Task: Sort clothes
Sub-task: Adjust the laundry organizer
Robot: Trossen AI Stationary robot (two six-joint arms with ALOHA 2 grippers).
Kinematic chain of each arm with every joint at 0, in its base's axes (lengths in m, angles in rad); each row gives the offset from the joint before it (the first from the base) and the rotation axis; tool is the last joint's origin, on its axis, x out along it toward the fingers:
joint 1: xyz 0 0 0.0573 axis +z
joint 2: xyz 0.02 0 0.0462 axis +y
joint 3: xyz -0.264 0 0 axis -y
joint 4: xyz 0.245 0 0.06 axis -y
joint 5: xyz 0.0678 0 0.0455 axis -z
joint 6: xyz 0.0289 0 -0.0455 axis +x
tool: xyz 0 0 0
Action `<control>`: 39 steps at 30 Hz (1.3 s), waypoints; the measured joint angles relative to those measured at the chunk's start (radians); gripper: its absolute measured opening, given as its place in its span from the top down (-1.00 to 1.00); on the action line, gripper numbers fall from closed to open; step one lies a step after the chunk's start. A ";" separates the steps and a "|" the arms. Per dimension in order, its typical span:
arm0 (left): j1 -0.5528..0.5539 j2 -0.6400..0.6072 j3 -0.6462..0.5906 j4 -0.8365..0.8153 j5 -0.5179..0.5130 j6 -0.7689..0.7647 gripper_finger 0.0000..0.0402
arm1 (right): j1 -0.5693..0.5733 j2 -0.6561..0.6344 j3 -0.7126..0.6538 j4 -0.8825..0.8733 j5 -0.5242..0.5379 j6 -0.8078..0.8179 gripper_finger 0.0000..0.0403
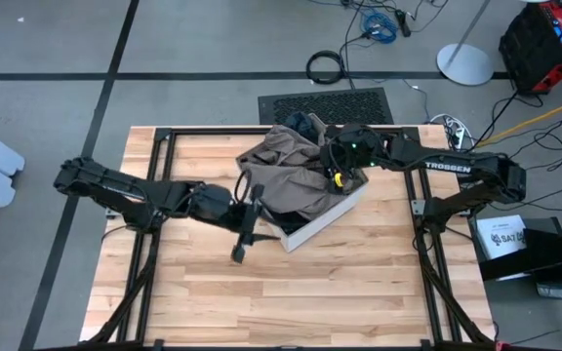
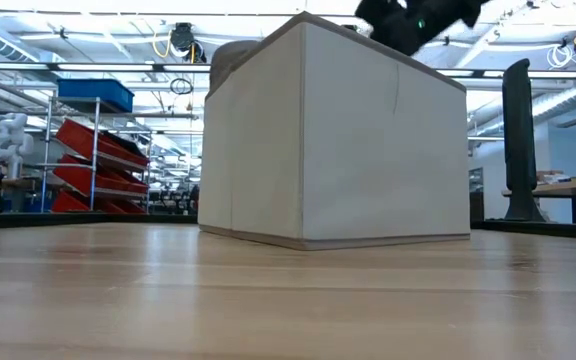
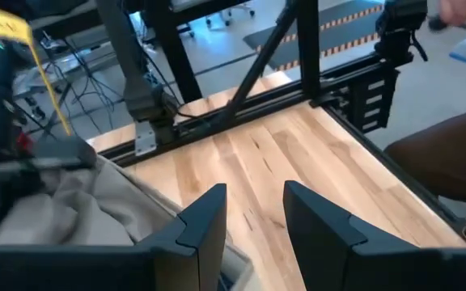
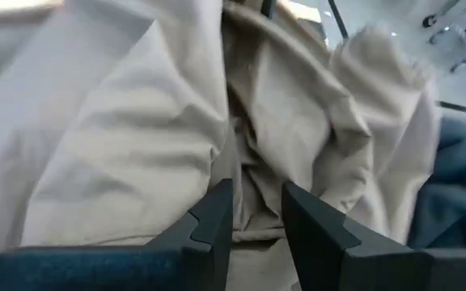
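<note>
The clothes sit heaped in a white box near the middle of the table, toward its far edge. On top is a taupe-brown garment, crumpled and spilling over the rim on the box's nine o'clock side. At about twelve o'clock of the heap a bit of dark fabric shows under it.

The right gripper hangs over the heap at roughly its two o'clock side, pointing down into the brown folds; its fingers stand a little apart with nothing between them, the tips just at the cloth.

The left gripper is at the box's eight o'clock corner, just beside the wall, over bare wood. Its fingers are also slightly parted and hold nothing.

From table height the box's pale wall fills the middle, with a little brown fabric above its rim.
</note>
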 joint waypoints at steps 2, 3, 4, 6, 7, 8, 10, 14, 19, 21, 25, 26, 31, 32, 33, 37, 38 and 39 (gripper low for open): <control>-0.024 0.000 0.000 -0.005 -0.031 0.004 0.33 | 0.014 0.000 0.059 -0.061 0.034 -0.012 0.51; -0.035 0.000 0.000 -0.005 -0.046 0.011 0.33 | 0.023 0.000 0.088 -0.092 0.057 -0.020 0.51; -0.047 0.000 0.000 -0.005 -0.053 0.025 0.33 | 0.031 0.000 0.118 -0.125 0.082 -0.027 0.51; -0.067 0.000 0.000 -0.006 -0.070 0.049 0.33 | 0.046 0.000 0.179 -0.191 0.130 -0.038 0.51; -0.075 0.001 0.000 -0.007 -0.084 0.053 0.33 | 0.054 0.000 0.212 -0.220 0.150 -0.040 0.51; -0.081 0.007 0.000 -0.007 -0.095 0.053 0.33 | 0.061 0.000 0.246 -0.249 0.171 -0.040 0.51; -0.082 0.018 0.000 -0.011 -0.103 0.052 0.33 | 0.077 -0.001 0.318 -0.304 0.202 -0.025 0.51; -0.087 0.073 0.000 -0.014 -0.111 0.049 0.33 | 0.099 -0.008 0.436 -0.399 0.288 0.121 0.51; -0.119 0.139 -0.001 -0.009 -0.100 0.048 0.33 | 0.099 -0.042 0.459 -0.566 0.527 0.395 0.53; -0.138 0.152 -0.002 -0.015 -0.100 0.038 0.33 | 0.091 -0.050 0.459 -0.678 0.651 0.494 0.58; -0.167 0.156 -0.002 -0.031 -0.094 -0.066 0.33 | 0.066 -0.056 0.441 -0.900 0.694 0.673 0.88; -0.171 0.156 -0.002 -0.049 -0.094 -0.094 0.33 | 0.062 -0.056 0.425 -0.936 0.693 0.699 0.94; -0.162 0.157 -0.002 -0.153 -0.152 -0.214 0.37 | 0.028 -0.056 0.298 -0.971 0.690 0.758 0.99; -0.162 0.157 -0.002 -0.179 -0.171 -0.230 0.42 | 0.019 -0.055 0.269 -0.972 0.689 0.762 1.00; -0.162 0.157 -0.002 -0.201 -0.182 -0.238 0.49 | 0.009 -0.055 0.244 -0.973 0.688 0.766 1.00; -0.164 0.156 -0.002 -0.264 -0.201 -0.240 0.91 | -0.025 -0.055 0.164 -0.967 0.667 0.777 1.00; -0.165 0.156 -0.002 -0.285 -0.202 -0.240 0.94 | -0.031 -0.055 0.150 -0.957 0.642 0.776 1.00; -0.165 0.156 -0.002 -0.304 -0.210 -0.242 0.95 | -0.037 -0.055 0.136 -0.943 0.616 0.771 1.00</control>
